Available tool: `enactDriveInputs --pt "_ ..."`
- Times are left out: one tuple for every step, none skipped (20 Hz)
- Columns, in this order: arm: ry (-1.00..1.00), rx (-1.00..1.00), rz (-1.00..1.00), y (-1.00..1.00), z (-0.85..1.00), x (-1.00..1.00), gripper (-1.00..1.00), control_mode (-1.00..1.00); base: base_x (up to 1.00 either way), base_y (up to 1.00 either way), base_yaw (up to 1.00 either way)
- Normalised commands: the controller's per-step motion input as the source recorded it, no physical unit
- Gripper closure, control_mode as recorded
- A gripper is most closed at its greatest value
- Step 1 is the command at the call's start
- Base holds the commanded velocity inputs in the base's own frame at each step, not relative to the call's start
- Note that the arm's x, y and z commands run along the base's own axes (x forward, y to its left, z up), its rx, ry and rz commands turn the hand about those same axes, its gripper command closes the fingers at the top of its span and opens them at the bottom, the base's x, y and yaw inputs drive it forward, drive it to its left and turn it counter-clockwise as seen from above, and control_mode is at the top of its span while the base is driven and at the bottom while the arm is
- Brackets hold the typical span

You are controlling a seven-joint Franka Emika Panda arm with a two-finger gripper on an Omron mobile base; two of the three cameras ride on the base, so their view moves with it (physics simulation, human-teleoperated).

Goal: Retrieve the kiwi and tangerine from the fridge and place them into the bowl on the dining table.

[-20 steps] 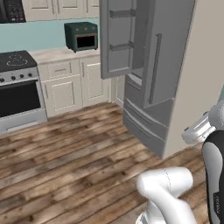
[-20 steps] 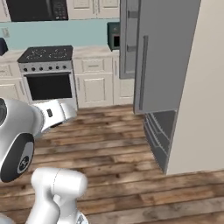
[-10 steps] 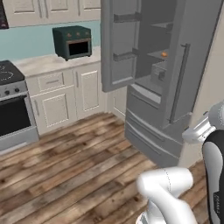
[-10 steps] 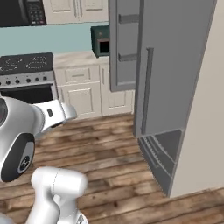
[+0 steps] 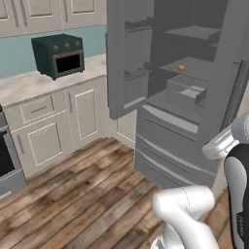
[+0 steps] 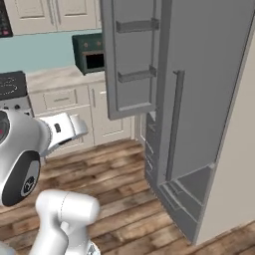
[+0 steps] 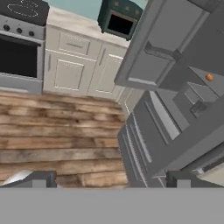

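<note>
The grey fridge [image 5: 170,146] stands ahead with both upper doors swung open, the left one [image 5: 124,58] toward the counter. The tangerine [image 5: 181,67] is a tiny orange ball on a middle inner shelf, and it also shows as the tangerine [image 7: 209,77] at the right of the hand view. In that view my gripper [image 7: 109,181] is open, its fingertips [image 7: 39,179] wide apart with nothing between them, well short of the fridge [image 7: 148,122]. The right door [image 6: 191,84] hides the shelves in the right base view. The kiwi, the bowl and the dining table are out of view.
A dark green toaster oven [image 5: 58,54] sits on the beige counter over cream cabinets [image 5: 63,116], left of the fridge. A steel stove [image 7: 19,48] stands further left. Wood plank floor [image 5: 73,194] lies open in front of the fridge.
The whole picture has shifted: the base has moved closer to the fridge and turned, so its open inside and the tangerine now show. The stove has slid off to the left. The gripper stays open.
</note>
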Motion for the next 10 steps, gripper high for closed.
enactDriveInputs --pt "0.0 0.0 0.0 0.0 0.0 0.0 -1.0 1.0 0.74 0.21 -0.36" --pt "0.0 0.0 0.0 0.0 0.0 0.0 -1.0 1.0 0.71 0.2 -0.36" --pt "0.0 0.0 0.0 0.0 0.0 0.0 -1.0 1.0 0.71 0.21 -0.36" --pt "0.0 0.0 0.0 0.0 0.0 0.0 -1.0 1.0 0.71 0.18 -0.37" --pt "0.0 0.0 0.0 0.0 0.0 0.0 -1.0 1.0 0.72 0.16 -0.37" --pt "0.0 0.0 0.0 0.0 0.0 0.0 -1.0 1.0 0.71 0.16 -0.37" --pt "0.0 0.0 0.0 0.0 0.0 0.0 -1.0 1.0 0.71 0.14 -0.37" --pt "0.0 0.0 0.0 0.0 0.0 0.0 -1.0 1.0 0.7 0.11 -0.36" --pt "0.0 0.0 0.0 0.0 0.0 0.0 -1.0 1.0 0.69 0.08 -0.36" --pt "0.0 0.0 0.0 0.0 0.0 0.0 -1.0 1.0 0.66 0.05 -0.35"
